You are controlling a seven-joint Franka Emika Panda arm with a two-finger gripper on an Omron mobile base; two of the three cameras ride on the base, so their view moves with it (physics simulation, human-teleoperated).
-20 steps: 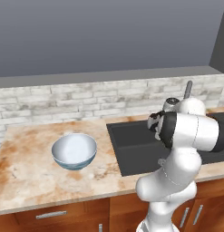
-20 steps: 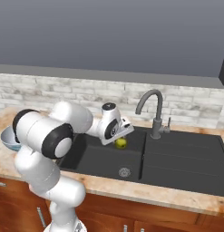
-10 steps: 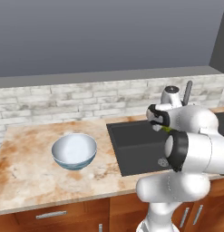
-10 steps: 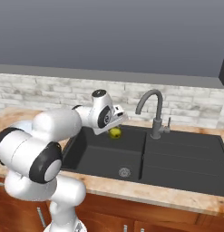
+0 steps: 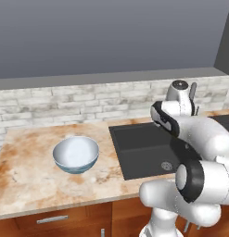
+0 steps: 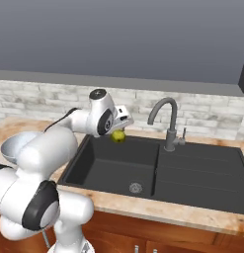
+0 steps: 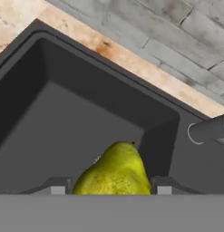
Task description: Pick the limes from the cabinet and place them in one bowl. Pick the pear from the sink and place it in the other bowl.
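While gripped between the two finger tips, the pear [image 6: 118, 136] hangs clear above the sink [image 6: 108, 170], at its rear left corner.

Detail: the gripper [image 6: 119, 132] has its jaws closed on the pear's two sides; the hand view shows the yellow-green fruit [image 7: 116, 172] wedged between the tips, stalk end pointing away from the hand, with the dark basin floor [image 7: 63, 131] below it and apart from it. The tap [image 6: 166, 123] stands on the sink's rear edge, near the fruit on its right in the right base view. The pale blue bowl [image 5: 75, 153] sits on the marbled counter [image 5: 28, 157], near the sink's left edge and well apart from the pear. A pale brick wall [image 5: 65, 104] runs along the counter's rear edge.
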